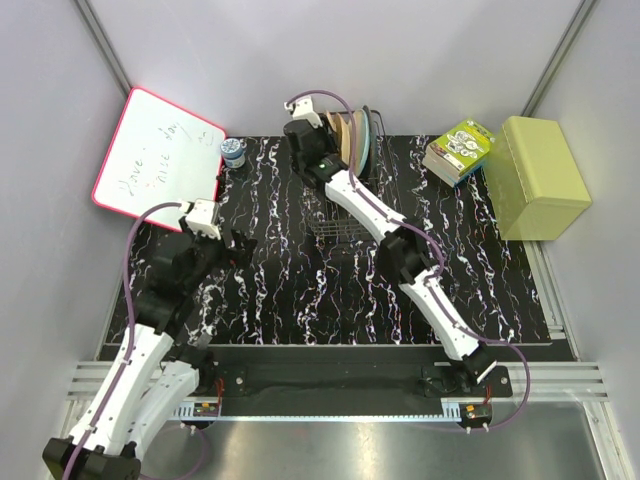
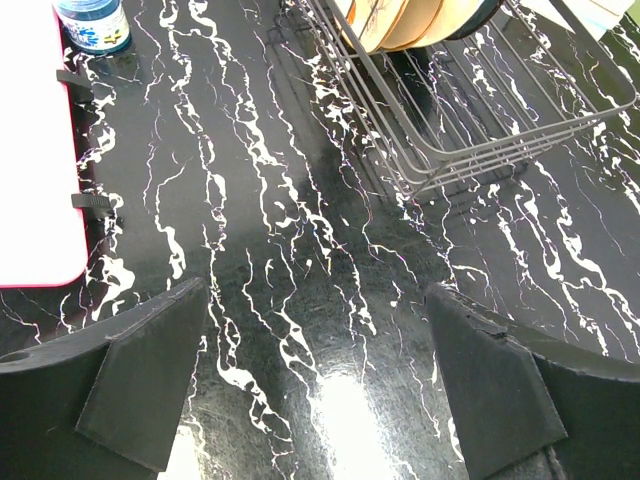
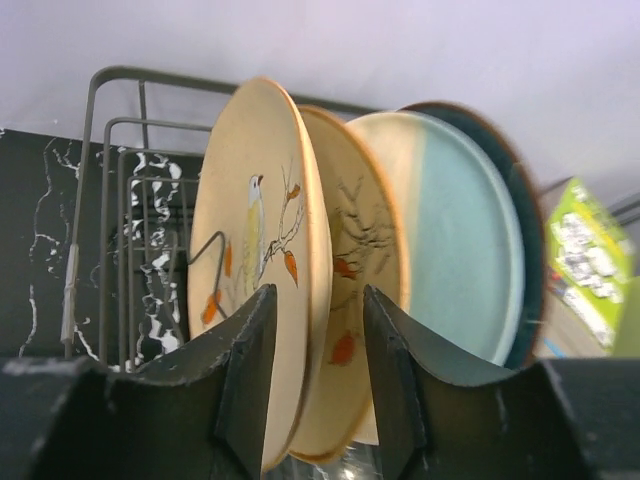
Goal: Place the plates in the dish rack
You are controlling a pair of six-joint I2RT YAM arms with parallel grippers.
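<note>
Four plates stand upright in the dark wire dish rack (image 1: 338,215) at the back middle. In the right wrist view they run from left to right: an orange-tan plate with a bird and branch (image 3: 250,200), a second orange-tan plate (image 3: 365,230), the beige and light blue plate (image 3: 460,240), and the dark blue-grey plate (image 3: 530,250). My right gripper (image 3: 320,310) straddles the rim of the first orange-tan plate; its jaws are apart, with a gap on the right side. My left gripper (image 2: 315,330) is open and empty above the bare black marbled table, left of the rack (image 2: 480,150).
A pink-framed whiteboard (image 1: 155,165) lies at the back left with a small blue-labelled jar (image 1: 233,152) beside it. A pale yellow box (image 1: 540,178) and a green printed pack (image 1: 458,150) sit at the back right. Grey walls close in the table.
</note>
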